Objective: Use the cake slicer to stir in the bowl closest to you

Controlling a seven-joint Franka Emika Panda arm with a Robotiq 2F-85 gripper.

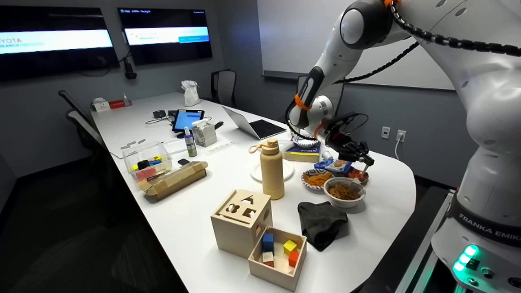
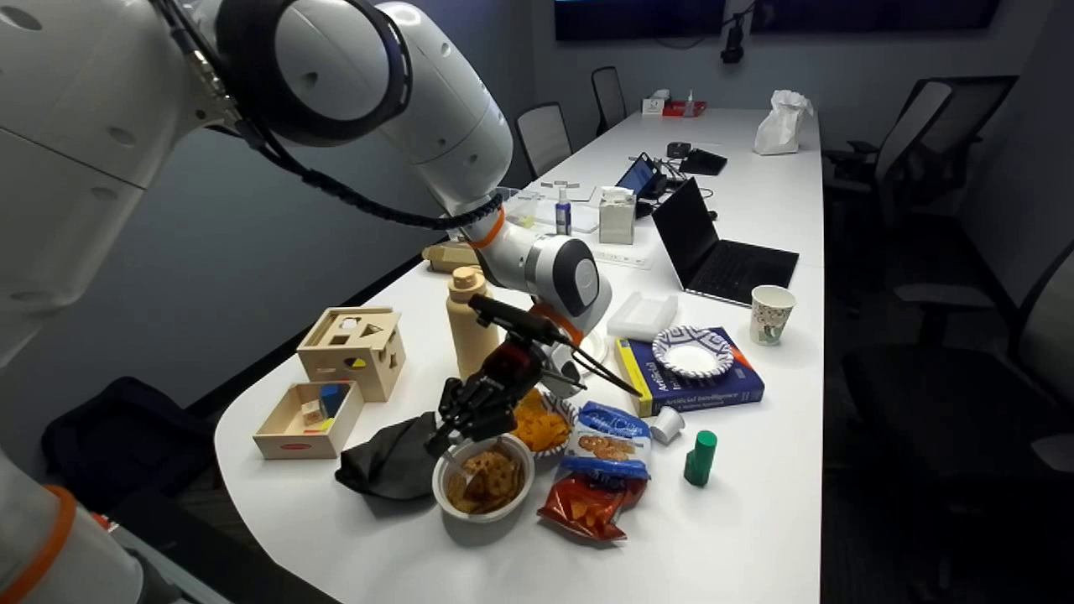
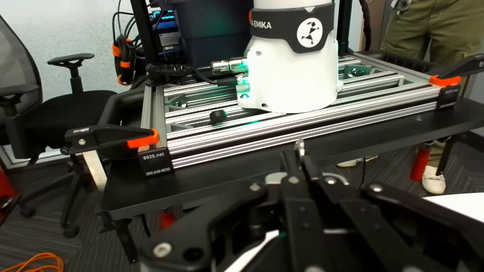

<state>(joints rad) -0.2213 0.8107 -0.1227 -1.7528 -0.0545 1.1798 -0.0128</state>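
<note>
Below the gripper, 2 fingers pinching the cake slicer, sits the white bowl.

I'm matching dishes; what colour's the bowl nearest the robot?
The bowl is white, clearest in an exterior view.

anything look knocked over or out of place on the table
Yes: in an exterior view, a small white cup looks tipped on its side beside the thick blue book, while the patterned paper cup stands upright. The black cloth also lies crumpled near the white bowl, which looks untidy.
</note>
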